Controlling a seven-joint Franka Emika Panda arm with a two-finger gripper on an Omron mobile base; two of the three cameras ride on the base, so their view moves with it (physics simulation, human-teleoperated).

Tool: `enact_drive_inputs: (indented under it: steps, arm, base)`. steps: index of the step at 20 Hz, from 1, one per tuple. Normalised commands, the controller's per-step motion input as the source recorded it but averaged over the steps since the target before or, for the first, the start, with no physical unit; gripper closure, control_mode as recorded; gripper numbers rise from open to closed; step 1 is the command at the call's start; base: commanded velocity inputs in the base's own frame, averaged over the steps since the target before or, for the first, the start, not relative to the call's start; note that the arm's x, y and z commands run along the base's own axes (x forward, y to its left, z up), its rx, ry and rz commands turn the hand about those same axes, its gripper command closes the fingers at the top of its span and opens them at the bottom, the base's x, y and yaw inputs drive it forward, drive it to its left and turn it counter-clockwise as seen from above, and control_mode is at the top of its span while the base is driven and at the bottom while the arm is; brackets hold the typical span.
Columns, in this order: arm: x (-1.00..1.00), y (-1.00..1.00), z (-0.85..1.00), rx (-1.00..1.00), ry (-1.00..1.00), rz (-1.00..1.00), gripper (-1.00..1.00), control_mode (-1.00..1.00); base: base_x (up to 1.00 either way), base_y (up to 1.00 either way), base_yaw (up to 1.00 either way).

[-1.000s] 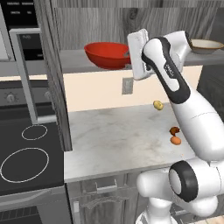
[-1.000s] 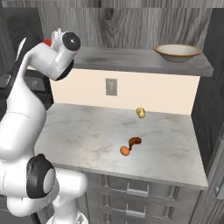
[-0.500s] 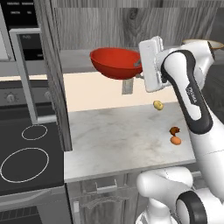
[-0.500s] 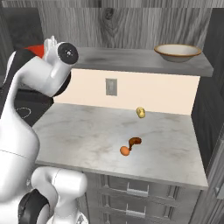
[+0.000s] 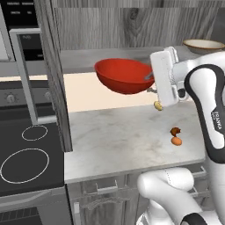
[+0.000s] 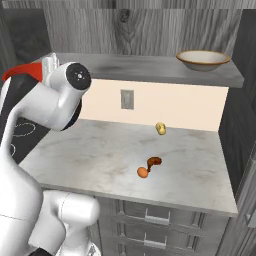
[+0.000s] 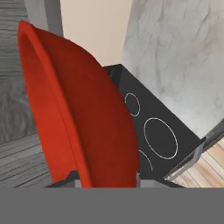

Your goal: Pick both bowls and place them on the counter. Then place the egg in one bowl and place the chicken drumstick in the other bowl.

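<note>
Hanging in the air just off the wood-grain shelf (image 5: 88, 59), above the marbled counter (image 5: 118, 136), the red bowl (image 5: 124, 75) is held by its rim in the closed gripper (image 5: 151, 78); a second ago it sat on that shelf, so setting it down comes next. "FRANKA" is printed on the arm (image 5: 211, 114).

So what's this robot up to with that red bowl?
The robot arm's hand is gripping the red bowl by its rim and holding it in the air, off the shelf and above the marbled counter. The beige bowl sits on the grey shelf. Down on the counter lie the egg and the chicken drumstick, close together, waiting to be placed in bowls.
</note>
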Motion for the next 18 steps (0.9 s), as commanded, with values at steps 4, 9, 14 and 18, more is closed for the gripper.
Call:
enact_drive_inputs:
  steps: [4,9,14,18]
  arm:
    - [-0.45,-0.13,-0.35,-0.02,0.1,0.01,1.0,-1.0]
    - [-0.19,-0.11,-0.44,-0.04,0.13,0.0,1.0,-1.0]
    - [0.04,-0.12,-0.49,-0.12,0.07,-0.01,1.0,-1.0]
    - [0.16,-0.07,-0.51,-0.05,0.09,0.0,1.0,-1.0]
  base:
    - [0.0,0.0,0.0]
    - [0.0,0.0,0.0]
    - [0.0,0.0,0.0]
    - [0.0,0.0,0.0]
